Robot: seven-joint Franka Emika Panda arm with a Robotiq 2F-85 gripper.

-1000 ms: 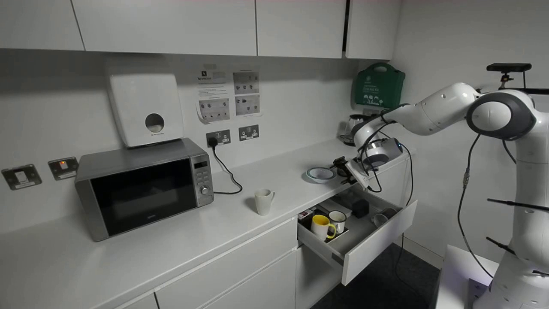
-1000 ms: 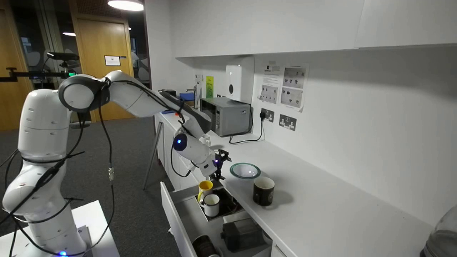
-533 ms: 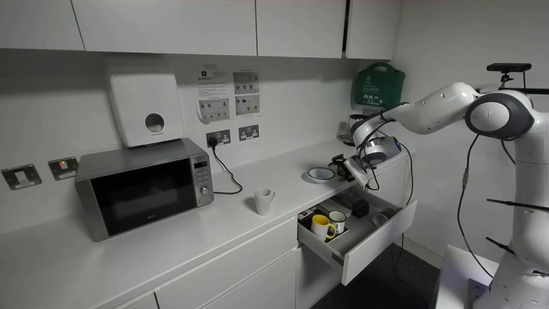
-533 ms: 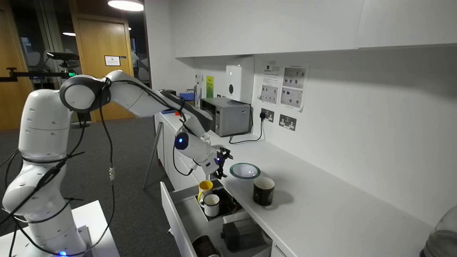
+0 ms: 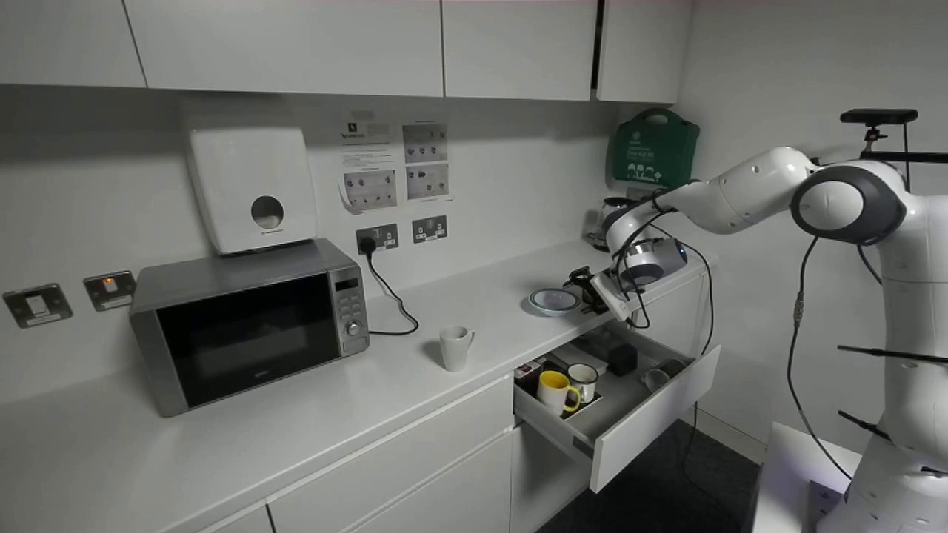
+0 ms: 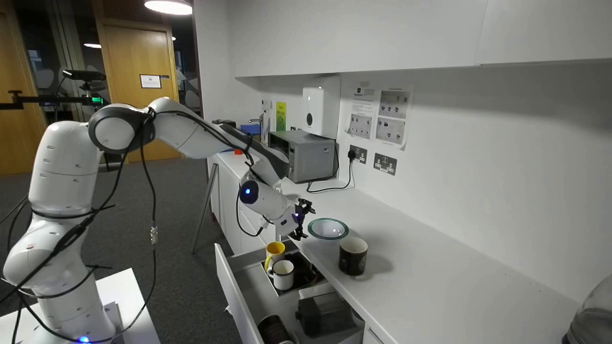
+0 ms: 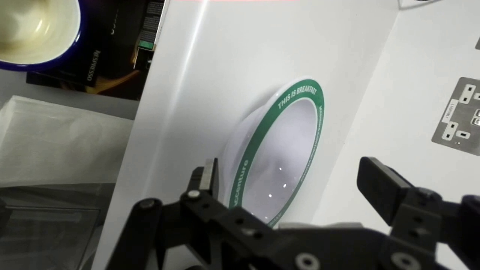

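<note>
Along the wall we see white cupboards [image 5: 296,44] at the top and, below them, a long white countertop [image 6: 454,286]. The white robot arm [image 6: 191,136] reaches across to the counter's front edge, and beneath that edge a drawer [image 5: 655,422] stands pulled out. In an exterior view we find a grey microwave [image 5: 244,326] on the counter, a white dispenser [image 5: 252,185] on the wall above it, and a green first-aid kit [image 5: 655,148] near the corner.

The gripper [image 7: 289,172] has its fingers [image 7: 381,185] spread wide apart, and in both exterior views we see it just beside the bowl [image 6: 328,229]. That bowl sits upright on the counter near its front edge, with a green rim that carries lettering; in our wrist view it shows partly between the fingers, and we cannot tell whether either finger touches it.

Inside the drawer we make out a dark boxy container [image 6: 322,313], a black box [image 7: 112,45] lettered NESPRESSO and a white packet [image 7: 63,146]. A yellow-lined mug [image 6: 275,251] and a dark-rimmed white mug [image 6: 284,275] stand upright there. On the counter, a dark mug [image 6: 353,260] stands near the bowl. Smallest of all, we notice a black plug [image 5: 367,246] in a wall socket [image 5: 385,235].
</note>
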